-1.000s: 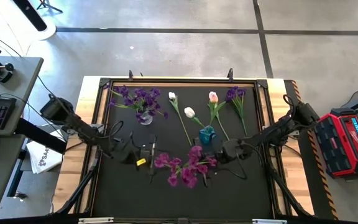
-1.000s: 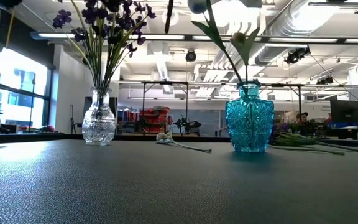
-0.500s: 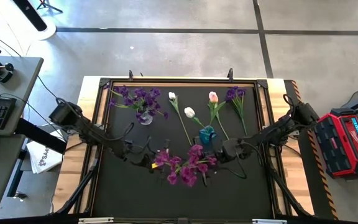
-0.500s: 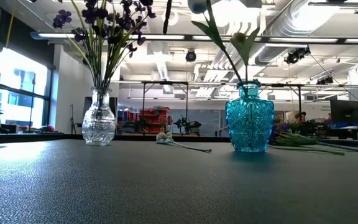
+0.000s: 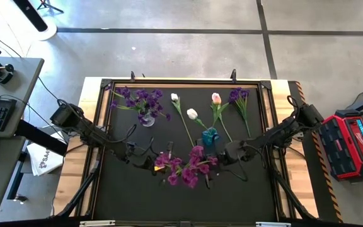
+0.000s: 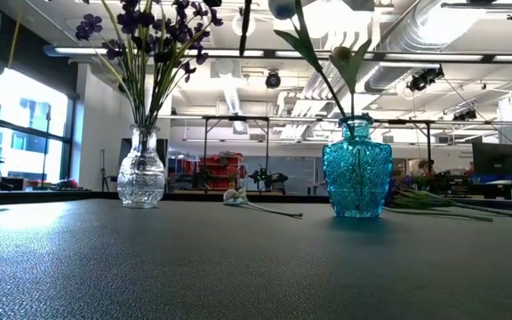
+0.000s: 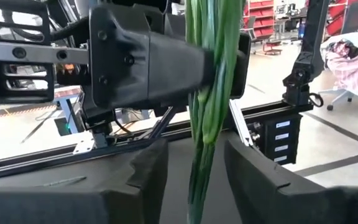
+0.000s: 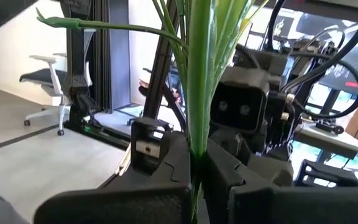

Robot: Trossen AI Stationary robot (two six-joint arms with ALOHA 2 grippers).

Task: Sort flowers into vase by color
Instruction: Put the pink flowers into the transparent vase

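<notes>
- High view, as I stand over it: the black table (image 5: 106, 195) has bare mat along its near edge and both near corners, while the far half is crowded.
- A clear vase (image 5: 147, 118) at far left holds purple sprigs (image 5: 137, 98); a blue vase (image 5: 210, 135) near the middle holds a white tulip (image 5: 192, 114).
- Lying loose on the far mat are another white tulip (image 5: 174, 98), a pink tulip (image 5: 216, 98) and a purple sprig (image 5: 238, 96), close to the far rail.
- The right gripper (image 8: 194, 171) is pressed together on the green stems of a purple bunch (image 5: 188, 167), just in front of the blue vase.
- The left gripper (image 7: 194, 165) is spread, its fingers (image 7: 148, 171) either side of the same stems and not touching them.
- A red case (image 5: 353, 142) sits beyond the table's right edge; its white label is too small to read.
</notes>
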